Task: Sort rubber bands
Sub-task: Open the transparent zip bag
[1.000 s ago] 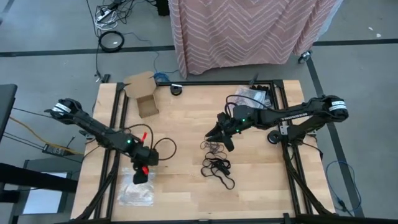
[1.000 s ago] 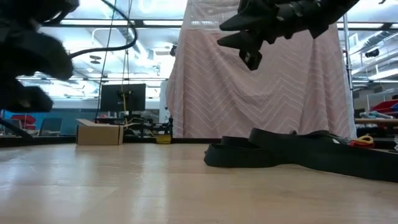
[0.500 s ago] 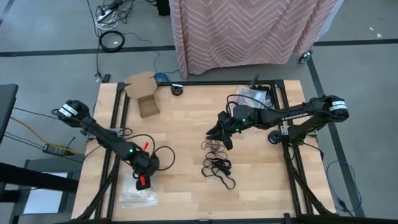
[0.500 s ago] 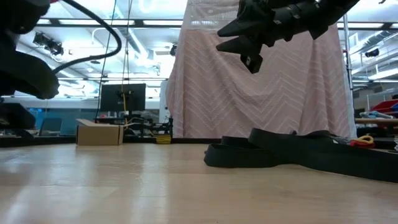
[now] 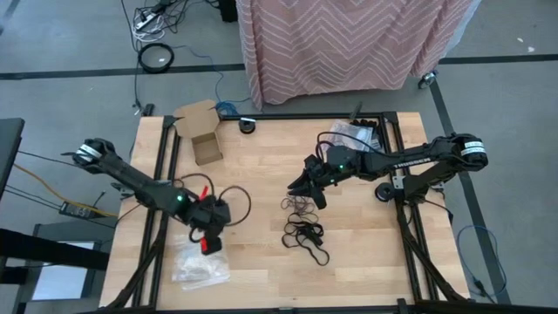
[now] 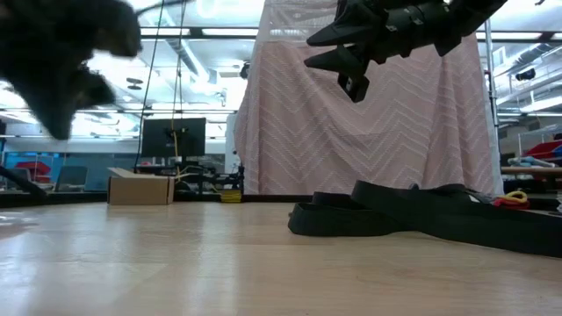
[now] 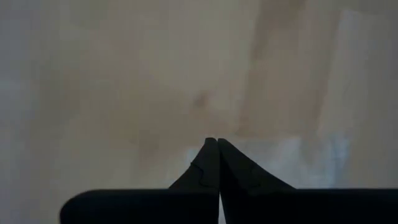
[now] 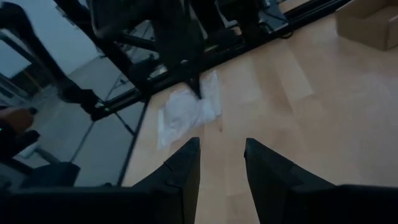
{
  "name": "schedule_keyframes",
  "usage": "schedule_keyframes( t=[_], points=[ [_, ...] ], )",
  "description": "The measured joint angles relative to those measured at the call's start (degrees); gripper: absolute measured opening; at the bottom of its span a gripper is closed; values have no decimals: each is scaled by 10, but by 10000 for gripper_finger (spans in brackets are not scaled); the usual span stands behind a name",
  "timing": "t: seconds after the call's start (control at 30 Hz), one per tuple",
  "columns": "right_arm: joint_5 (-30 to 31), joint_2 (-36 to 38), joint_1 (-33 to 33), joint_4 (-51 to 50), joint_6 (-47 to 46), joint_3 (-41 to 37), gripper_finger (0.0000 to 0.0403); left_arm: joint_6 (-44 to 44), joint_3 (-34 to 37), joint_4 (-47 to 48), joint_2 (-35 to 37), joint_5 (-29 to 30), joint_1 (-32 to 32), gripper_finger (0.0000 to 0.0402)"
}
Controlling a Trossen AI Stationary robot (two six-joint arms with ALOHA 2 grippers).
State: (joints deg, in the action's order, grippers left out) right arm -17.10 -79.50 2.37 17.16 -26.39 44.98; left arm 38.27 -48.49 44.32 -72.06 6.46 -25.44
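Observation:
The rubber bands lie mid-table in two heaps, thin tan loops (image 5: 301,207) and larger black loops (image 5: 305,237). My right gripper (image 5: 302,187) hovers open just above and behind the tan heap, with nothing between its fingers (image 8: 186,163). My left gripper (image 5: 207,246) stands at the near left, pointing steeply down, shut on nothing, above a clear crinkly plastic bag (image 5: 199,269). The bag lies on the table. In the left wrist view the shut tips (image 7: 212,143) meet with nothing between them. My left gripper holds nothing between its two shut fingers (image 8: 193,78), coming from above at a steep slant. The bag's upper edge lies on the table, below the tips. The rest of the bag (image 8: 180,118) spreads on the table.
An open cardboard box (image 5: 199,131) stands at the far left. Another clear bag and black cables (image 5: 353,135) lie at the far right beside my right arm. Black frame rails run along the table's left and right edges. Bare wood shows between the two grippers.
My left gripper dipped toward the near edge onto the bag, then rose and tipped more level. The bag has stayed on the table and has shifted toward the table's right. My right gripper has kept still.

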Motion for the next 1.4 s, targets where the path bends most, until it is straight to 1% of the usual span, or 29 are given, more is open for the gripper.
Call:
schedule_keyframes(
  t=[0.07,0.1,0.13,0.2,0.3,0.43,0.53,0.7,0.8,0.87,1.0,1.17,1.27,1.4],
  points=[
    [-14,0,0,-2,-5,0,117,-37,-29,11,5,16,20,1],
    [-22,0,0,-3,-5,0,117,-62,-38,23,7,10,30,1],
    [-23,0,0,-5,-3,0,117,-89,-41,38,9,-10,43,1],
    [-25,0,-1,-19,8,0,117,-125,-31,33,5,-76,60,2],
    [-20,0,-1,-22,16,0,117,-137,8,26,2,-119,68,13],
    [-17,-1,2,-31,21,0,117,-119,59,-37,0,-154,66,50],
    [-17,-1,3,-38,21,0,117,-87,94,-127,0,-182,61,86],
    [-16,-1,3,-45,21,0,117,-47,139,-184,0,-182,50,149],
    [-16,-1,3,-45,21,0,117,-33,157,-190,0,-155,38,175],
    [-11,-1,3,-45,21,0,117,-33,164,-191,0,-133,28,182],
    [-2,-1,3,-45,21,0,117,-30,186,-214,-7,-124,11,175],
    [6,-1,3,-49,21,0,117,-30,196,-264,-31,-119,-8,149],
    [11,-1,3,-51,21,0,117,-15,194,-283,-51,-105,-18,118],
    [12,-1,3,-53,21,0,117,13,193,-289,-75,-103,-27,51]
  ],
)
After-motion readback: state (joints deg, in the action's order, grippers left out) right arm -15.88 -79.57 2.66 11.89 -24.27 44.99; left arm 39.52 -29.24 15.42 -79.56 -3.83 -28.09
